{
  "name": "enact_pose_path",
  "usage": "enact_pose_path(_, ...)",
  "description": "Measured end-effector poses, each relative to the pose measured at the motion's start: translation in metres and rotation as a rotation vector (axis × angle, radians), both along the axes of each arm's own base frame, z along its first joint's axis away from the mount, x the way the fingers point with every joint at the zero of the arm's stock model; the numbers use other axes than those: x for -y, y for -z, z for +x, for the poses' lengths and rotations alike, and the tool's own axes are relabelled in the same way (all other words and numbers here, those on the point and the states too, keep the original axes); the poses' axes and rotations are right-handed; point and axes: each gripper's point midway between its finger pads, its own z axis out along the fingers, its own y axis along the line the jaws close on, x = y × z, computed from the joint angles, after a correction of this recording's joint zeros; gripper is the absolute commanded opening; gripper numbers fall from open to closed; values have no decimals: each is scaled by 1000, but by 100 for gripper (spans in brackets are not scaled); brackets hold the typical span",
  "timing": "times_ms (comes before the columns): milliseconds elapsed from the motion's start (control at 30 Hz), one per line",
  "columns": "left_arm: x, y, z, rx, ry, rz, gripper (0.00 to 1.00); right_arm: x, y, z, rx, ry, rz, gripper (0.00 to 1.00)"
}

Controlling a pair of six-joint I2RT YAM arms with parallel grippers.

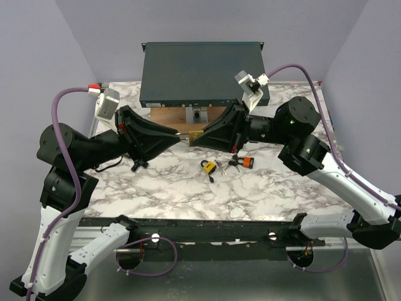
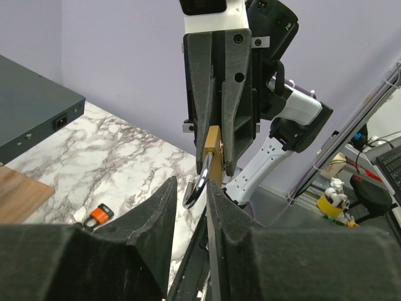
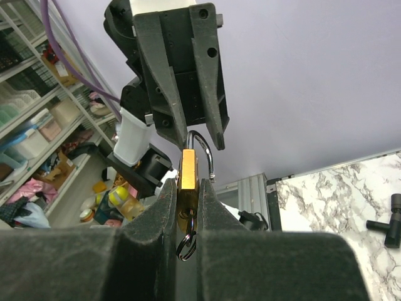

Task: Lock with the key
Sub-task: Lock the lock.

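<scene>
My right gripper (image 1: 193, 137) is shut on the small brass padlock (image 1: 196, 135) and holds it in the air above the table's middle. In the right wrist view the brass padlock (image 3: 188, 169) sits between my fingers, its shackle (image 3: 203, 141) open at one end, with a dark ring hanging below it. My left gripper (image 1: 180, 133) faces it, jaws a small gap apart around the shackle (image 2: 202, 179). An orange padlock (image 1: 248, 162) lies on the marble with a dark bunch of keys, and it also shows in the left wrist view (image 2: 99, 215). The yellow-bodied padlock (image 1: 208, 166) lies beside it.
A dark grey flat box (image 1: 200, 72) stands at the back of the marble table (image 1: 156, 188). A wooden board (image 1: 166, 116) with a small metal fitting (image 1: 197, 116) lies in front of it, just behind the grippers.
</scene>
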Motion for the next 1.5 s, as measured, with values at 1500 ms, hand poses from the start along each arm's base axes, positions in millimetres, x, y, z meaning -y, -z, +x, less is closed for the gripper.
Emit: enact_pose_path(1500,7,13,-9,-63,55,28,0,-4,13,4,39,28,-49,1)
